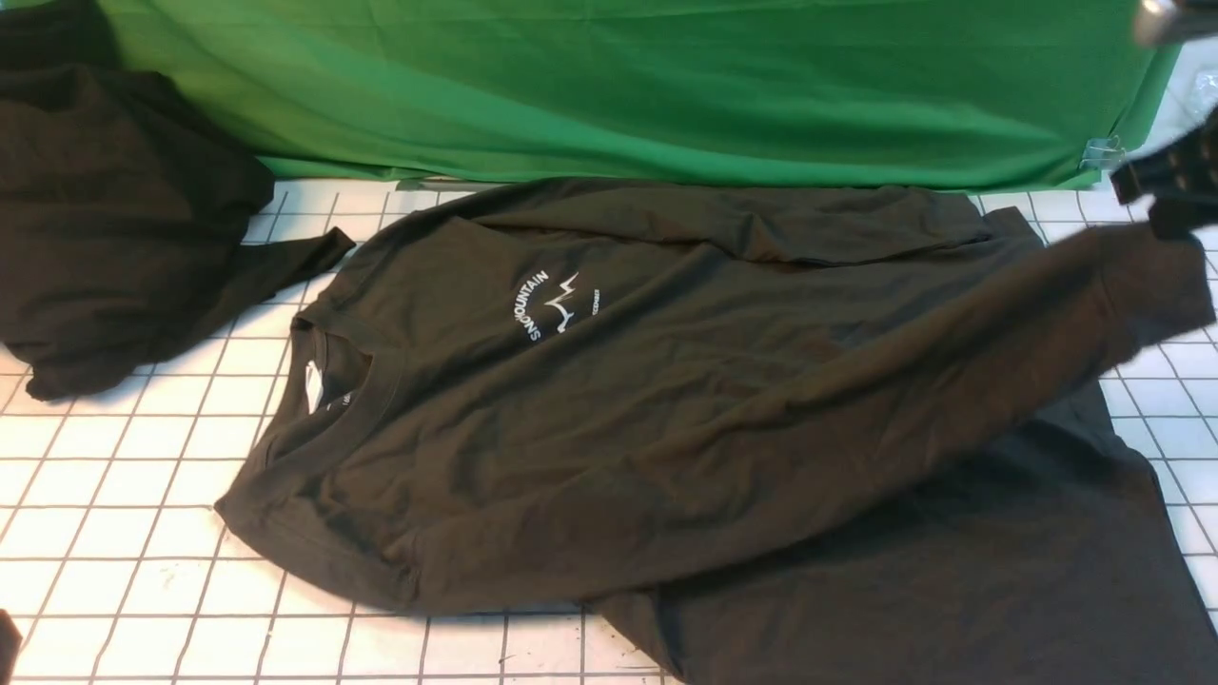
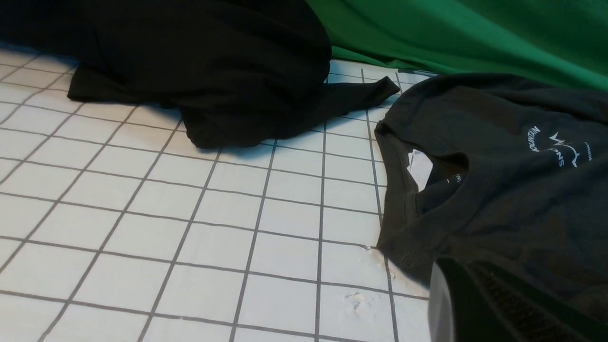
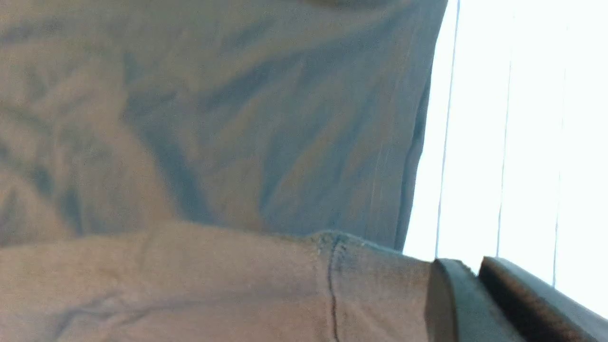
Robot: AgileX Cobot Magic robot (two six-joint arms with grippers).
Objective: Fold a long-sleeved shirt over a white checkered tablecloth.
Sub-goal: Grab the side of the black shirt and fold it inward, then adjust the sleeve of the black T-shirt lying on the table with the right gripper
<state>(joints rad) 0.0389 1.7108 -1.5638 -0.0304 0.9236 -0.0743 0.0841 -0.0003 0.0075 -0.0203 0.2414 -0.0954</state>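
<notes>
Front view shows the long-sleeved shirt (image 1: 666,409) spread across the middle of the frame on the white checkered tablecloth (image 1: 124,495), ribbed neck (image 1: 357,390) toward the left and white logo (image 1: 557,304) facing up; its hem end runs off the lower right. One sleeve (image 1: 952,381) rises in a slanting band from the body to the upper right, where the right gripper (image 1: 1168,195), blurred at the frame's edge, is clamped on the cuff (image 1: 1156,281). In the right wrist view the two fingers (image 3: 451,304) stand pressed together with the cuff's hem running into them.

The left gripper (image 2: 479,304) shows only as a dark piece at the lower right of the left wrist view, just beside the shirt's shoulder; its jaws are closed and nothing looks to be held. A second black cloth heap (image 1: 114,219) lies at the upper left, apart from the shirt, and a green cloth (image 1: 618,86) fills the top of the frame.

The shirt looks light, soft and limp; it sags and creases under its own weight, so it should drape rather than hold a line, and a single pinch will likely drag a trailing fold. The best holds are probably the firmer seamed edges: cuff, shoulder seam, neck rib and hem corners; mid-panel cloth would bunch. Cotton on cloth should slide little, so lifting seems safer than dragging.
</notes>
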